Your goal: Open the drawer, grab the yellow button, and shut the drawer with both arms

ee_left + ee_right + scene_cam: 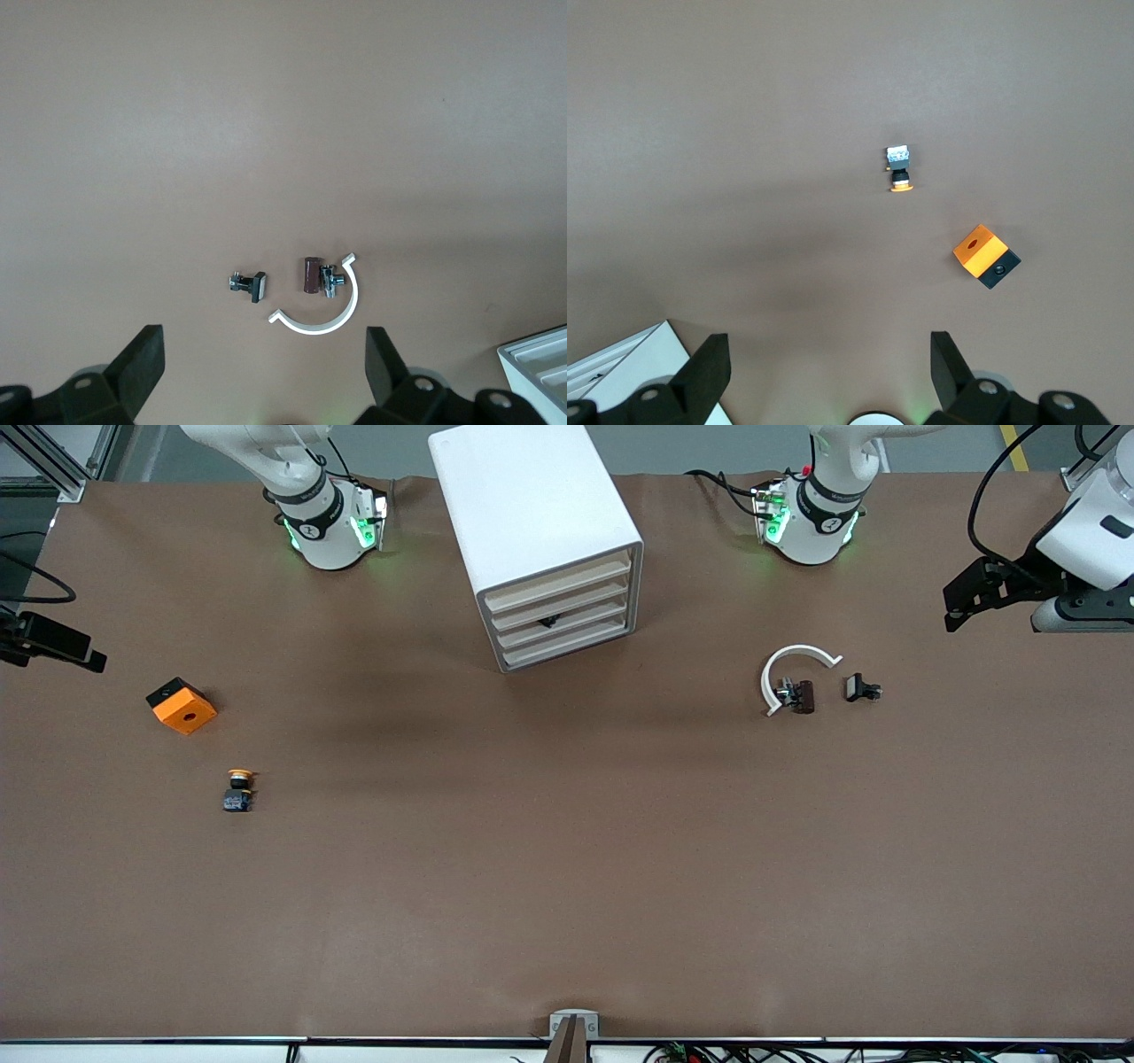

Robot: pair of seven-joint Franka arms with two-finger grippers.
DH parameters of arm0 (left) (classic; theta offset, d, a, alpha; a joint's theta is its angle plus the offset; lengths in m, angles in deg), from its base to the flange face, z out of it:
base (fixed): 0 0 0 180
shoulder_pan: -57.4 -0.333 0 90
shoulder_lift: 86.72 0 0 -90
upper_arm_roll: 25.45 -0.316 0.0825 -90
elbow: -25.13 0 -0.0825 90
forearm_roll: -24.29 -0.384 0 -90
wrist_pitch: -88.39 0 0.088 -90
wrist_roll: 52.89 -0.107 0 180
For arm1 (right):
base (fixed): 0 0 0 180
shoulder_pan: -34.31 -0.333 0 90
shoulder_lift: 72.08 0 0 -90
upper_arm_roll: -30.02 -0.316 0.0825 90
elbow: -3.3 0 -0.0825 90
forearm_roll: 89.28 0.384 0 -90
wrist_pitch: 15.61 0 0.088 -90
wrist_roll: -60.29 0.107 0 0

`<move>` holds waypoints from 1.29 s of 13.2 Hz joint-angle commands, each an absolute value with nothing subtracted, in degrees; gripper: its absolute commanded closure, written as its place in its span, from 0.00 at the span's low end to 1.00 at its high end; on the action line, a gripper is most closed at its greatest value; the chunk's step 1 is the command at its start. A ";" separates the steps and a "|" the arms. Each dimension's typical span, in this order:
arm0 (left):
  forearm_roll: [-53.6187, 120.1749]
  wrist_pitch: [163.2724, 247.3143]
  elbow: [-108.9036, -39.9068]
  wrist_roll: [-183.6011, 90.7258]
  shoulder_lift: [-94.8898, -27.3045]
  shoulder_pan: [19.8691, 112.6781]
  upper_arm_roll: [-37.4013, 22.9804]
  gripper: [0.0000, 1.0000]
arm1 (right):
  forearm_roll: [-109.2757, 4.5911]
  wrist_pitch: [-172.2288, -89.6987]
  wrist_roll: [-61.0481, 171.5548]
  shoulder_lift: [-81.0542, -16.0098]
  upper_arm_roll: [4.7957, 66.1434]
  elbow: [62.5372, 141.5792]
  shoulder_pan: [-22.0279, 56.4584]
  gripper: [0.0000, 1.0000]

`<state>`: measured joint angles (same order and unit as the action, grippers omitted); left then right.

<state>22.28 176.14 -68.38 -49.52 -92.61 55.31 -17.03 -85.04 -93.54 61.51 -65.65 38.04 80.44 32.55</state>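
Note:
The white cabinet [532,522] stands mid-table near the arms' bases. Its four drawers [563,615] are all pushed in, and a small black bit shows at the third one's front. The button [237,788], with a yellow-orange cap on a black and blue body, lies on the table toward the right arm's end; it also shows in the right wrist view [899,173]. My right gripper [830,354] is open and empty, up over the table's edge at that end [62,651]. My left gripper [264,354] is open and empty, up over the left arm's end [970,598].
An orange block with a black hole [182,706] lies beside the button, farther from the front camera. A white curved part [793,669], a brown part [803,696] and a small black clip [861,688] lie toward the left arm's end. Cabinet corners show in both wrist views.

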 commanded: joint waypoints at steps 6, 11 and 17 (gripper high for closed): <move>24.64 175.93 -67.95 -49.72 -92.70 54.76 -17.45 0.00 | -84.97 -98.92 61.69 -77.17 33.89 94.16 35.02 0.00; 24.29 175.85 -65.22 -49.81 -90.85 54.85 -17.45 0.00 | -85.15 -100.25 61.60 -78.67 33.97 95.94 34.67 0.00; 24.20 175.14 -65.22 -50.08 -90.94 54.85 -17.45 0.00 | -89.10 -100.60 61.25 -78.94 33.71 95.76 34.49 0.00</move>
<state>24.15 176.18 -66.49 -49.52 -91.39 54.86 -17.33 -88.11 -99.83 61.50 -77.32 34.58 94.08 33.62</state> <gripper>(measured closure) 0.000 0.000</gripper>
